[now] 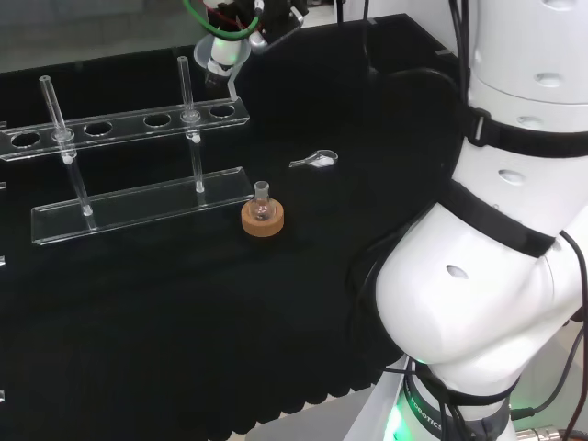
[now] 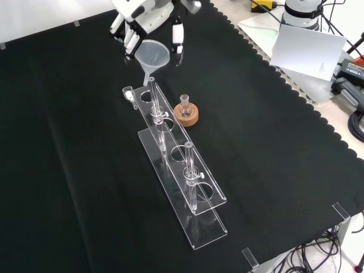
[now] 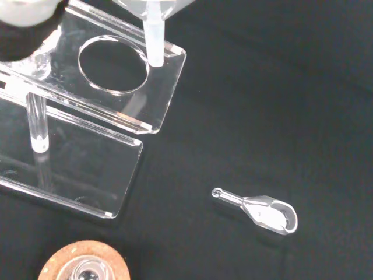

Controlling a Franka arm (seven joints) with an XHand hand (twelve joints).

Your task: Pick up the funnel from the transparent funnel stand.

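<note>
- Overhead in the front view: hand [image 2: 142,17] at the top edge, fingers curled round the clear funnel [image 2: 152,56], holding it by the cone.
- Funnel lifted clear of the transparent funnel stand [image 2: 187,196], stem tip hanging just above the stand's far end hole.
- Beside the stand's far end: small clear scoop [image 3: 262,210] lying flat on the black cloth [image 2: 273,148].
- Near the stand's far end: little round flask [image 2: 184,104] upright on a cork ring [image 2: 186,117].
</note>
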